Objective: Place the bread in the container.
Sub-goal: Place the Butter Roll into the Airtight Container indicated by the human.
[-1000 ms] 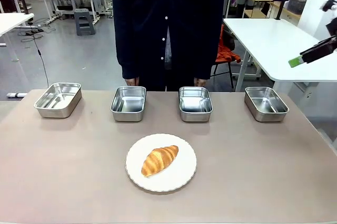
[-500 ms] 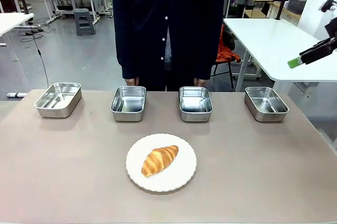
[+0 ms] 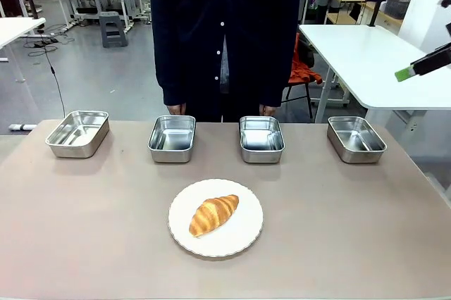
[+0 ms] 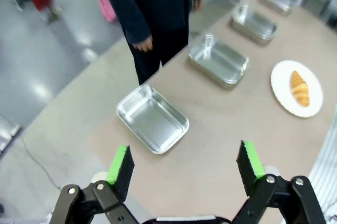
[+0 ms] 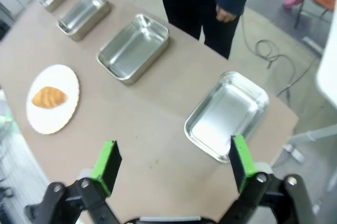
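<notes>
The task appears to be at its very start. The bread (image 3: 213, 214) lies untouched on the white plate (image 3: 246, 231) in the middle of the table (image 3: 352, 229), on the robot's side of four empty steel trays lined up along the far edge. Nothing marks which tray is the container meant. The person (image 3: 225, 32) stands behind the two middle trays with both hands down at the table's edge, pointing at nothing. The left end effector (image 4: 184, 163) hangs high above the table's left end, its fingers spread wide and holding nothing. The right end effector (image 5: 171, 161) hangs equally wide and empty above the right end, to the right of the rightmost tray (image 5: 226, 116). The next move probably calls for one arm to come down over the plate and set its fingers across the bread's narrower width. It should close gently, since the flaky crust would likely crush, before carrying the bread to a tray.
</notes>
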Robot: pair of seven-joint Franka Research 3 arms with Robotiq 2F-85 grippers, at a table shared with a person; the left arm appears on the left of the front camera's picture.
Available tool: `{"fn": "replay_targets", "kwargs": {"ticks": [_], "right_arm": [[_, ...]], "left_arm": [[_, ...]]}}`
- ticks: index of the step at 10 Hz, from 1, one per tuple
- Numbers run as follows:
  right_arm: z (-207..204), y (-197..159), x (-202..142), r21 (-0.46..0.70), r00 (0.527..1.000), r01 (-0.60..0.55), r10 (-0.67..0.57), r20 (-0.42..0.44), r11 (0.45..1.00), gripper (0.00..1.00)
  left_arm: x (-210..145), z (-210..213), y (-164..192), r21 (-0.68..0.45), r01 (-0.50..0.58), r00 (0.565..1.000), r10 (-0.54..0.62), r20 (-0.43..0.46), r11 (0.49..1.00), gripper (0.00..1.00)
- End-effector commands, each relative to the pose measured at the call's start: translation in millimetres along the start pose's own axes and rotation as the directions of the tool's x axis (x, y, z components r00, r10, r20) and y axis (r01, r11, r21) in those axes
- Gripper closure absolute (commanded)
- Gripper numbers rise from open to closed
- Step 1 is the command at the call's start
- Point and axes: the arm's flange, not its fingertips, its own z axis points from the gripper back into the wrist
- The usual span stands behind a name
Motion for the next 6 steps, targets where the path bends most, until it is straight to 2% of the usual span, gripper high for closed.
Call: {"fn": "replay_targets", "kwargs": {"ticks": [1, 6], "right_arm": [[11, -19, 3, 0.059, 0.998, -0.007, 0.003, 0.067, 0.998, 0.0], [20, -24, 6, 0.063, 0.993, 0.017, -0.024, 0.113, 0.998, 0.0]], "left_arm": [[1, -3, -5, -0.041, 0.022, 0.995, -0.018, 0.099, 0.999, 0.0], [8, -8, -22, -0.029, -0.05, 0.985, 0.054, 0.161, 0.998, 0.0]]}}
